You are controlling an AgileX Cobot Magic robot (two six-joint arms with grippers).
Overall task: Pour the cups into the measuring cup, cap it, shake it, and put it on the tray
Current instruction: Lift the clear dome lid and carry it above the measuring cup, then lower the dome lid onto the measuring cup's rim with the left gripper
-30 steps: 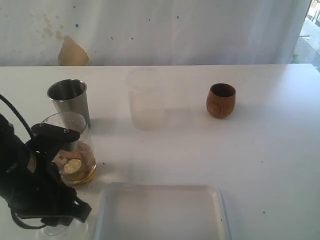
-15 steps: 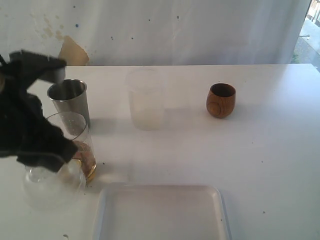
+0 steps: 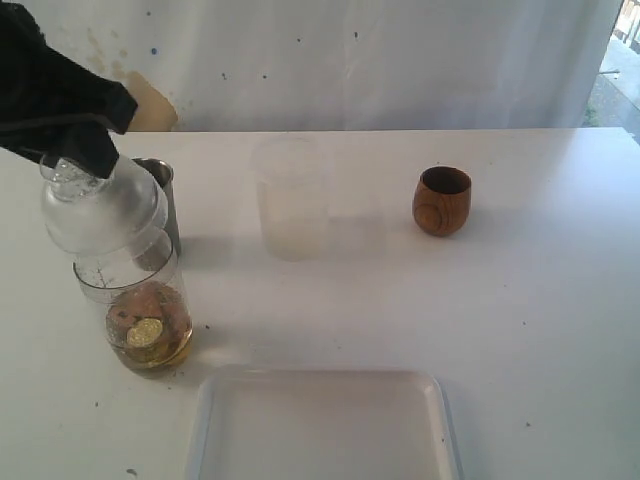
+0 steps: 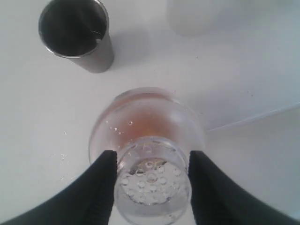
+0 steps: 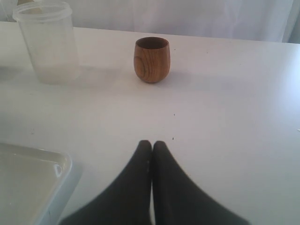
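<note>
My left gripper [image 3: 78, 158] [image 4: 151, 174] is shut on a clear domed cap [image 3: 104, 207] [image 4: 151, 185] with small holes in its top. It holds the cap right over the mouth of the measuring cup [image 3: 146, 322] [image 4: 143, 110], which has amber contents in its bottom; I cannot tell whether cap and rim touch. The steel tumbler [image 3: 166, 195] [image 4: 77, 36] stands just behind it. At the right stands the wooden cup [image 3: 442, 201] [image 5: 151, 59]. The white tray [image 3: 320, 425] [image 5: 28, 180] lies at the front. My right gripper [image 5: 151, 145] is shut and empty, well above the table.
A frosted plastic cup [image 3: 292, 200] [image 5: 49, 43] stands at the back middle, between the tumbler and the wooden cup. A white curtain hangs behind the table's far edge.
My left gripper has lifted the clear cap from the table's front left corner and carried it up and back, over the measuring cup. The right gripper has stayed shut.
</note>
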